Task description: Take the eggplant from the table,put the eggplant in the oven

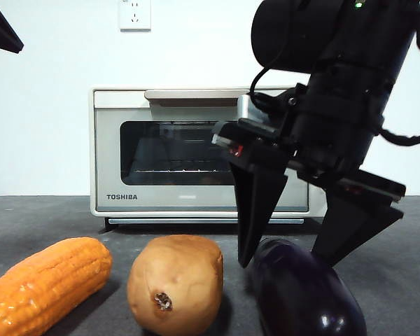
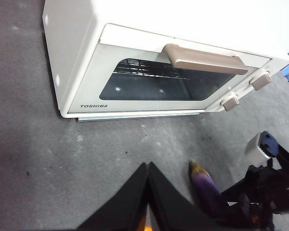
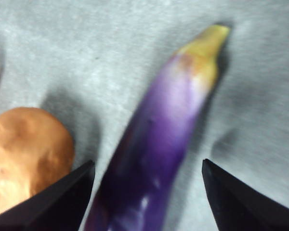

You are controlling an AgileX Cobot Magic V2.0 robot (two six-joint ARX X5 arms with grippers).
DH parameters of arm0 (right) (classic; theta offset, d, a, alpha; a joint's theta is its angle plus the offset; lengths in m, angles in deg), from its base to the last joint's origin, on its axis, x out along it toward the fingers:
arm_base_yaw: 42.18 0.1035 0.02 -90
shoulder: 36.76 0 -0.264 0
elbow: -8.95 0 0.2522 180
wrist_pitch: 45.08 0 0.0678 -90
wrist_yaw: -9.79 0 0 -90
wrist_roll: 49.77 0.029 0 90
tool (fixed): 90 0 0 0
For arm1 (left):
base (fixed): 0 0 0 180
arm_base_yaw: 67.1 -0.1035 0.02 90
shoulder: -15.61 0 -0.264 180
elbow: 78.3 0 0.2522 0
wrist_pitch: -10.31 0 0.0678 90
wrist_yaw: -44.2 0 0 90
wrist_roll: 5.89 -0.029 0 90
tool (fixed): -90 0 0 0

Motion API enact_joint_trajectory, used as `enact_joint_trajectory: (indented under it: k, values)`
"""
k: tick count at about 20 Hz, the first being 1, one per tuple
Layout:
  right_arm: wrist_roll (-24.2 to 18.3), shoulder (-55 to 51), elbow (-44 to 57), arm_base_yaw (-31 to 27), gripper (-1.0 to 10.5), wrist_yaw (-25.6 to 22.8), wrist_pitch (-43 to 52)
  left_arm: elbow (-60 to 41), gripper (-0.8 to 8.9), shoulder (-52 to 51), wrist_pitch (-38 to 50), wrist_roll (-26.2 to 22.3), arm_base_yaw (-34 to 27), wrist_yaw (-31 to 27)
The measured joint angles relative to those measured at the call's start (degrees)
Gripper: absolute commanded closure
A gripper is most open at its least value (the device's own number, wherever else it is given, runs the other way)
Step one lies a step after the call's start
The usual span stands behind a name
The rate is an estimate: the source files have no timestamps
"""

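My right fingers (image 1: 290,262) are spread wide, one on each side of the eggplant (image 1: 304,294), which lies on the table (image 1: 42,217) just beside the potato (image 1: 175,283); nothing is grasped yet. My left fingers (image 2: 148,168) are pressed together and empty, waiting nearer the oven (image 1: 126,189). I judge almost everything remains: gripping, lifting, opening the closed oven door, and placing the eggplant inside.
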Motion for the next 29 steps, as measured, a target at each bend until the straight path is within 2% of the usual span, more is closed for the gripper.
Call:
enact_joint_trajectory:
  k: [3,8,13,16,20,24,29]
  values:
    - [0.6,0.8,0.0,0.0,6.1,0.0,0.3,0.0,8.10,0.0,0.0,-0.2,0.0,0.0]
    - [2.6,0.8,0.0,0.0,7.7,0.2,0.4,0.0,8.09,0.0,0.0,-0.3,0.0,0.0]
    - [4.3,-0.7,-0.5,-0.1,7.9,0.3,-0.7,0.0,8.10,0.0,0.0,-0.3,0.0,0.0]
    - [2.2,-8.4,-4.2,-0.1,7.9,-0.7,-3.7,0.8,8.09,1.8,0.0,-0.3,0.8,0.0]
    - [-3.8,-21.9,-5.5,-0.1,7.9,-7.9,-13.1,6.5,8.09,9.9,0.0,-0.5,4.8,0.0]
    - [-8.3,-34.9,-5.5,-0.1,7.9,-12.1,-16.9,15.9,8.09,20.0,0.1,-2.5,9.1,-0.3]
    - [-9.7,-46.9,-5.5,-0.1,7.9,-16.6,-18.8,28.0,8.09,32.9,0.0,-5.2,13.3,-3.4]
